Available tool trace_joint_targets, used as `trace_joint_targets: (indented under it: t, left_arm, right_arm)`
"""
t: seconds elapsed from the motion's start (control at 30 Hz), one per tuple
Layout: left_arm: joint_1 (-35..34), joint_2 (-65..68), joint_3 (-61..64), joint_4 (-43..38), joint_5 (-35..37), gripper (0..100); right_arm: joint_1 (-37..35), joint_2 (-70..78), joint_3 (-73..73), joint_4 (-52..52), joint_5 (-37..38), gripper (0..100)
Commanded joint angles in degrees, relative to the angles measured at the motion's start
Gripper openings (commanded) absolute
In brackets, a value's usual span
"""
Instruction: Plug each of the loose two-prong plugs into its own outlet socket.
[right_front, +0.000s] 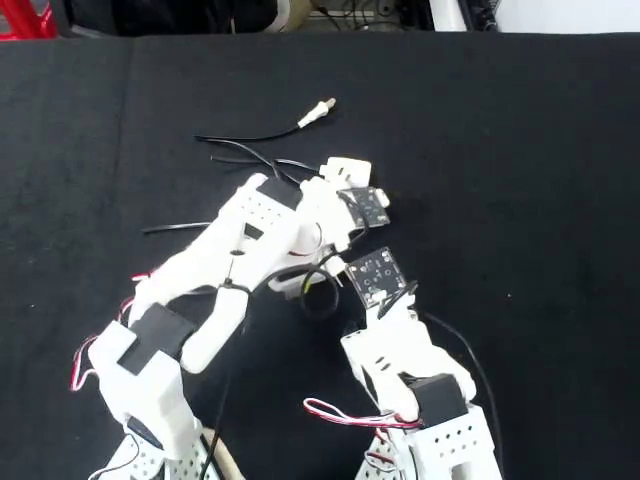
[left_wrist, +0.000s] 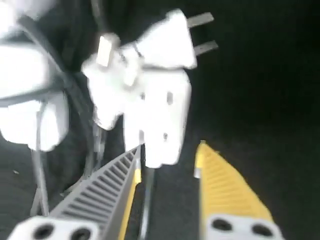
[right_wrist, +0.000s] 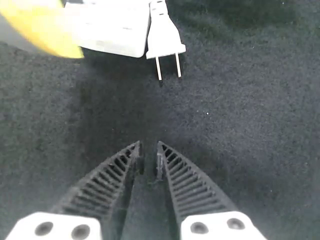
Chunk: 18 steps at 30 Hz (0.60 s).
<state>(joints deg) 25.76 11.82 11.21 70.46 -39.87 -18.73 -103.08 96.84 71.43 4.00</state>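
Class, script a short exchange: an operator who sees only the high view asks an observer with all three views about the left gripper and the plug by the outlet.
Operator: Is the left gripper open?
Observer: Yes, open, with the outlet's end showing between its jaws.
Operator: Is the plug beside it plugged in?
Observer: No, it lies loose on the cloth, prongs facing the right gripper.
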Motion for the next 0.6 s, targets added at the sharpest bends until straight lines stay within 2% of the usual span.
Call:
trace_joint_targets:
  t: [0.0, 0.1, 0.37, 0.57]
  left_arm:
    - [-0.5, 0.3, -3.3, -2.8, -0.4, 24]
    - [-1.5, 0.4, -3.1, -4.4, -0.4, 24]
    - [-5.1, 0.2, 4.8, -16.0, -0.2, 24]
    - [-4.1, 0.4, 6.5, -16.1, -0.4, 21]
  right_arm:
    - [-0.5, -3.3, -0.2, 0.1, -0.1, 5.7]
    - [-0.5, -3.3, -0.2, 0.1, -0.1, 5.7]
    - [-0.5, -3.3, -0.2, 0.1, -0.1, 5.7]
    - [-0.5, -3.3, -0.2, 0.1, -0.1, 5.7]
